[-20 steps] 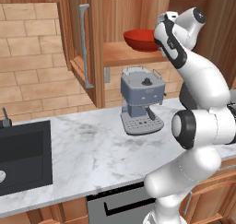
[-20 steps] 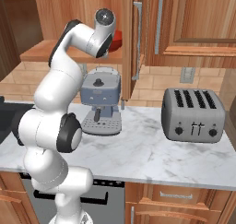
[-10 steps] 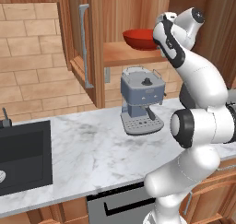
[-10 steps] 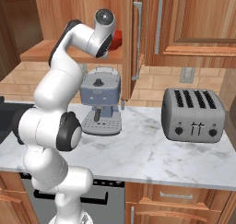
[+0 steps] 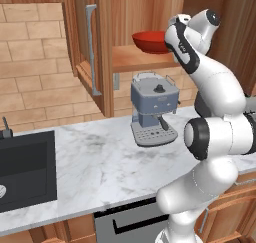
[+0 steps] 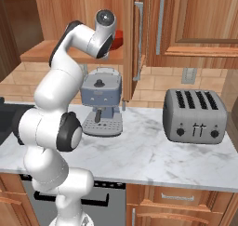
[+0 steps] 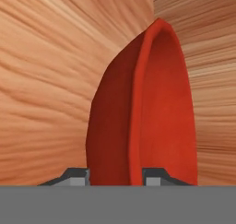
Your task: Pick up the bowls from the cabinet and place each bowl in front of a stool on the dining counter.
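the red bowl (image 5: pixel 151 41) is held just off the shelf (image 5: pixel 142 59) inside the open cabinet (image 5: pixel 102 47), above the coffee machine (image 5: pixel 154 108) on the tabletop (image 5: pixel 100 162). jaws are closed on its rim, hand rolled sideways, holding it in an edge pinch, i'd say.

Red bowl (image 7: pixel 152 112), glossy, seen edge-on, its rim standing between my two fingertips (image 7: pixel 76 174), one on each side of its wall. Wooden cabinet (image 7: pixel 46 80) surfaces lie close behind it.
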Tool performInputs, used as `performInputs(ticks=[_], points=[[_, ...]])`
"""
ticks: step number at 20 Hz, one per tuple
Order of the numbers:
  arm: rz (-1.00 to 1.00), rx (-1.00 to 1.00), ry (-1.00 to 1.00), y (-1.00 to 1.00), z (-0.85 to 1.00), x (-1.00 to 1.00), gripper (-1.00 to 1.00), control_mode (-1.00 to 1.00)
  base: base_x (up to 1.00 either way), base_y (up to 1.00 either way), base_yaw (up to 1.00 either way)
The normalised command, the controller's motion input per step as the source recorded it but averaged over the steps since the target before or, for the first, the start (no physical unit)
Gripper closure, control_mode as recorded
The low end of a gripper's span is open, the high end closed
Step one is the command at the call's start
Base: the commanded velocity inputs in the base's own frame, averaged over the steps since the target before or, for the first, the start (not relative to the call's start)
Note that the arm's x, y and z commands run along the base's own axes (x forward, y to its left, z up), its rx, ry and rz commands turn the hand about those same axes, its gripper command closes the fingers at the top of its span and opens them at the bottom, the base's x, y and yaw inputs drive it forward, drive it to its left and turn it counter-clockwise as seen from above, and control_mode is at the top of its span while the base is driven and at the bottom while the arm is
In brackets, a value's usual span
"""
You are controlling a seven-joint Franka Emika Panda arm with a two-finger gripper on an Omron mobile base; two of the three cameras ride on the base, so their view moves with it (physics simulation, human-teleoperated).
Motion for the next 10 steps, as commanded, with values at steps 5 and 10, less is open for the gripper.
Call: performInputs(ticks=[5, 10], points=[[0.00, 0.00, -0.01, 0.00, -0.01, 0.02, 1.00, -1.00, 0.00, 0.00, 0.00], [0.00, 0.00, 0.00, 0.00, 0.00, -0.16, 1.00, -1.00, 0.00, 0.00, 0.00]])
